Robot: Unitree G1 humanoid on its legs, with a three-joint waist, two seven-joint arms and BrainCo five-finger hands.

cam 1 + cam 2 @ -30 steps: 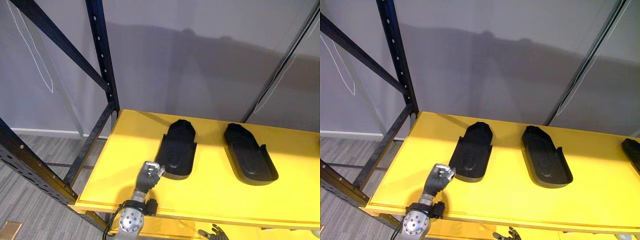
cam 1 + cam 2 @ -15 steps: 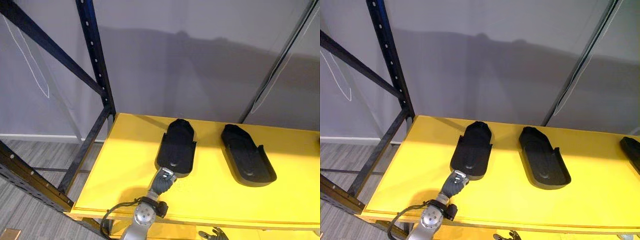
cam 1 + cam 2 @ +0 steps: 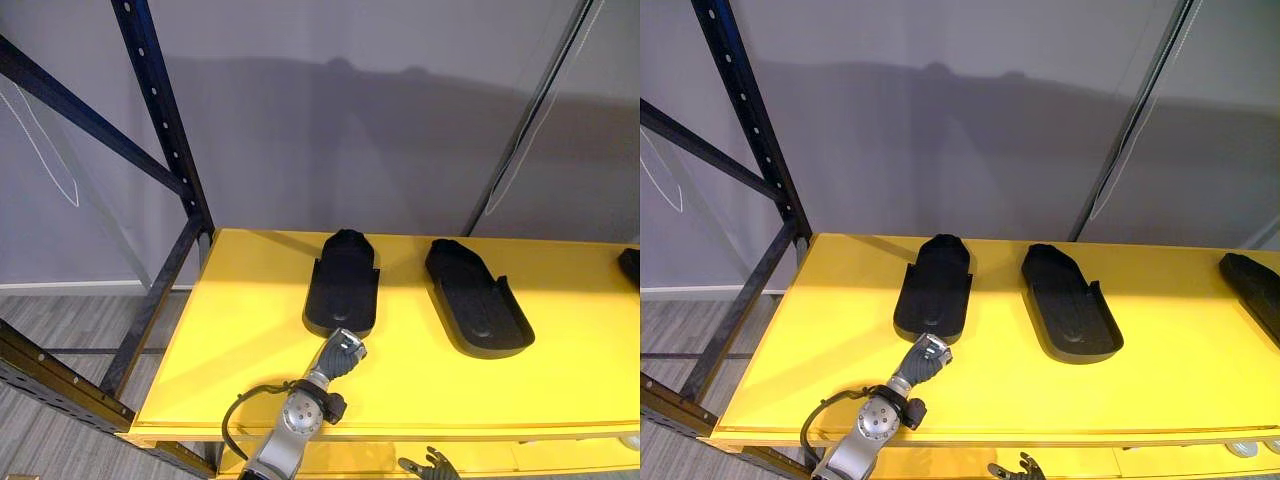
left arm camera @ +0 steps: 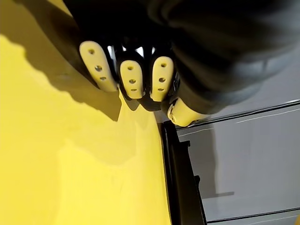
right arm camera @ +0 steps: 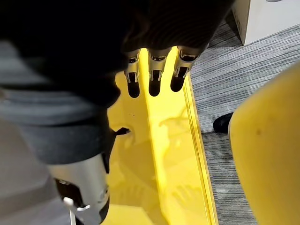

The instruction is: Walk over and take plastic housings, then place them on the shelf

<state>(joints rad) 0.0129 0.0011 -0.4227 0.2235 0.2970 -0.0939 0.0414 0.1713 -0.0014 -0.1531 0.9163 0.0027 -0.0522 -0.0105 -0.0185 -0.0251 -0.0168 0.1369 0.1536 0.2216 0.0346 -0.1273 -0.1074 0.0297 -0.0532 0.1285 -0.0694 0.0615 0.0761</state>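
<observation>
A yellow shelf (image 3: pixel 240 300) sits in a dark blue metal rack (image 3: pixel 165 130) against a grey wall (image 3: pixel 350 120). Three black plastic housings lie flat on the shelf, each with its open side up. The left housing (image 3: pixel 343 285) lies toward the shelf's left end, near its back edge. The middle housing (image 3: pixel 472 308) lies at its 3 o'clock, apart from it. The third housing (image 3: pixel 1252 290) lies further out at 3 o'clock, well apart, cut off by the frame edge.

The left hand (image 3: pixel 340 355) rests low over the shelf at the left housing's 6 o'clock, just at its near end; whether they touch cannot be told. Its fingers (image 4: pixel 132 79) are curled into a fist and hold nothing.

The right hand (image 3: pixel 430 465) hangs below the shelf's front edge, at the left hand's 5 o'clock. Its fingers (image 5: pixel 154 75) are relaxed and empty, above a lower yellow board (image 5: pixel 159 154) and grey floor (image 5: pixel 243 56).
</observation>
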